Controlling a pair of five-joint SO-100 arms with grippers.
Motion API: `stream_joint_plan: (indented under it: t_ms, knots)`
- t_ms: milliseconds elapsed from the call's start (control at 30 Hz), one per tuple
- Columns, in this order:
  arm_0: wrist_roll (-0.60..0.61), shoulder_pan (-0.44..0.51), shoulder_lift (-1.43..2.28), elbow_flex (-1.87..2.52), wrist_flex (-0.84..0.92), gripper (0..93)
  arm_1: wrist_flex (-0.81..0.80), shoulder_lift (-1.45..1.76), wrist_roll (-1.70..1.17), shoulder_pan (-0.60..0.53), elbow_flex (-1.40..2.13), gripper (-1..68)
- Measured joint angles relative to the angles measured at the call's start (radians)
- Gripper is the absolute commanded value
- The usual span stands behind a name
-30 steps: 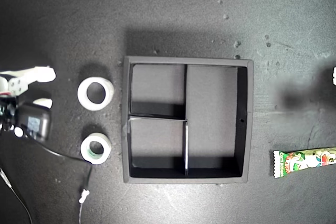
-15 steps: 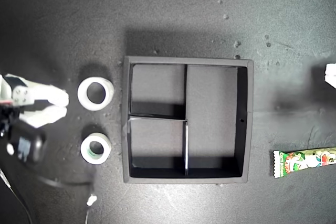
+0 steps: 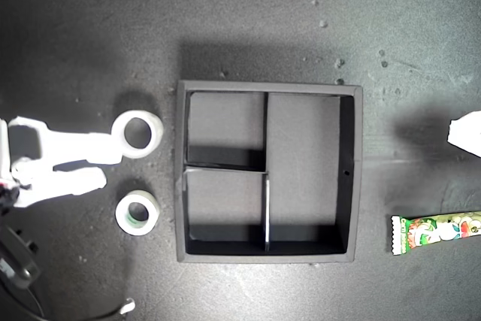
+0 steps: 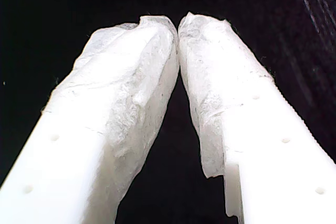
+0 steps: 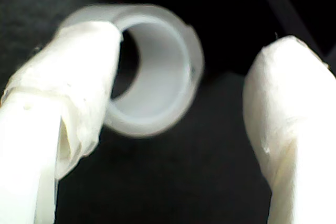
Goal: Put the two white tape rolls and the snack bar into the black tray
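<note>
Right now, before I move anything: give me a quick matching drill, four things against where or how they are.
1 plain tape roll
2 green-core tape roll
3 snack bar
4 my first gripper

a shut, empty
b at the exterior view's right edge
c finger of my second gripper at it
d lying free beside the black tray

1-c, 2-d, 3-b, 4-a

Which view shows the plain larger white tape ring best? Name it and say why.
The exterior view: the plain larger white tape ring shows nearly whole beside the square matte black tray, my second gripper reaching it. The second wrist view shows it close but blurred, one fingertip across its rim. The first wrist view misses it.
</note>
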Motion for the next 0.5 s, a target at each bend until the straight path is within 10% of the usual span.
stream_joint_plan:
  t_ms: [500]
  knots:
    - [0.009,-0.006,-0.727,-0.291,0.011,18.7,0.049,0.0,0.054,0.015,0.0,-0.3]
